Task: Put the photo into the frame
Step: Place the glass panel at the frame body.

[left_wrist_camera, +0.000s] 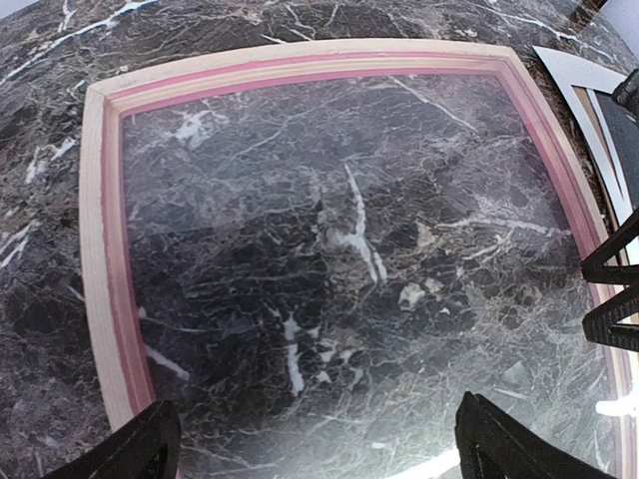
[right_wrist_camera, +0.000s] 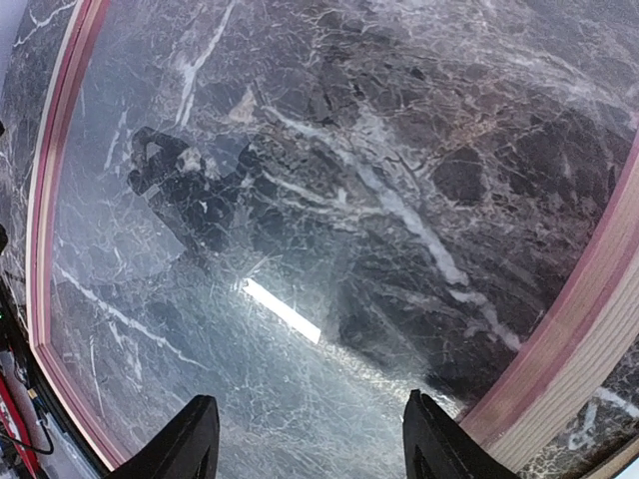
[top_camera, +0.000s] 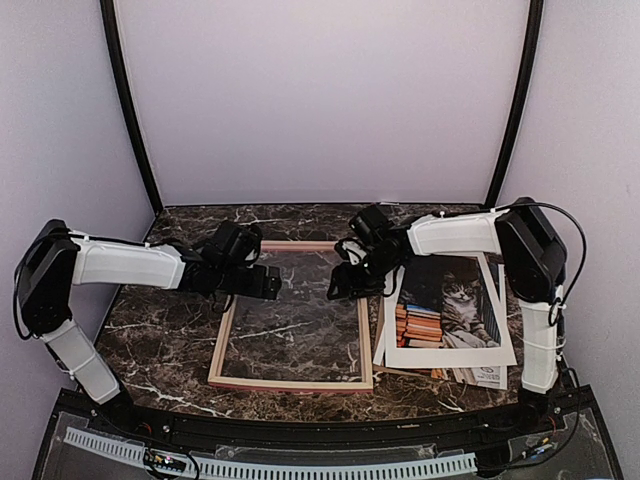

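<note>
Photo (top_camera: 447, 312) beside frame (top_camera: 290, 383), leaflet (top_camera: 487, 376) print too small to read

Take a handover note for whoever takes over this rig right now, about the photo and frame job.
Left gripper: fingers open, empty, over the frame.
Right gripper: fingers open, empty, over the frame's right side.
Frame: flat on the table, pale wood side up, no photo in it.
Photo: face up, just right of the frame.
Done: nothing placed yet.
Left: pick up the photo and lay it in the frame.
</note>
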Robot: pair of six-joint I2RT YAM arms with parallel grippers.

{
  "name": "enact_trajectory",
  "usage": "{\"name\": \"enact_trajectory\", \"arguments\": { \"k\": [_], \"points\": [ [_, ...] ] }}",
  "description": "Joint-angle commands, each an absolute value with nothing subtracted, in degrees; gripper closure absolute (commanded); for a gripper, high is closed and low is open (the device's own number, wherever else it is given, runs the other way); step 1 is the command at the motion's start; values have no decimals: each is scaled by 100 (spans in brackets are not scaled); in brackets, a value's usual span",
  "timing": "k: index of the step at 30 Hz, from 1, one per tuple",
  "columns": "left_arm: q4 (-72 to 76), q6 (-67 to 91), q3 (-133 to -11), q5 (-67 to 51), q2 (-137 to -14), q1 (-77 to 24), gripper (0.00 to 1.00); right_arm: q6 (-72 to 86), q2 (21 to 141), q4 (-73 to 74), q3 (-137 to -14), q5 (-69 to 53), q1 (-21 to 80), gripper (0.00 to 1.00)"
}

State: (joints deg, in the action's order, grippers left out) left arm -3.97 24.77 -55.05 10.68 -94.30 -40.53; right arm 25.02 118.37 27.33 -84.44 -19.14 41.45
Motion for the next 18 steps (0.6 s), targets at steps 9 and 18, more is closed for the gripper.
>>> {"name": "enact_trajectory", "arguments": {
  "k": [9,18],
  "points": [
    [-935,2136,-5603,2034,-8915,-4008,1,2408,12139,3208,-8744,-1306,4357,35],
    [-915,2132,-5581,1968,-8929,-3959,1,2391,12059,3382,-8857,-974,4465,31]
  ]
}}
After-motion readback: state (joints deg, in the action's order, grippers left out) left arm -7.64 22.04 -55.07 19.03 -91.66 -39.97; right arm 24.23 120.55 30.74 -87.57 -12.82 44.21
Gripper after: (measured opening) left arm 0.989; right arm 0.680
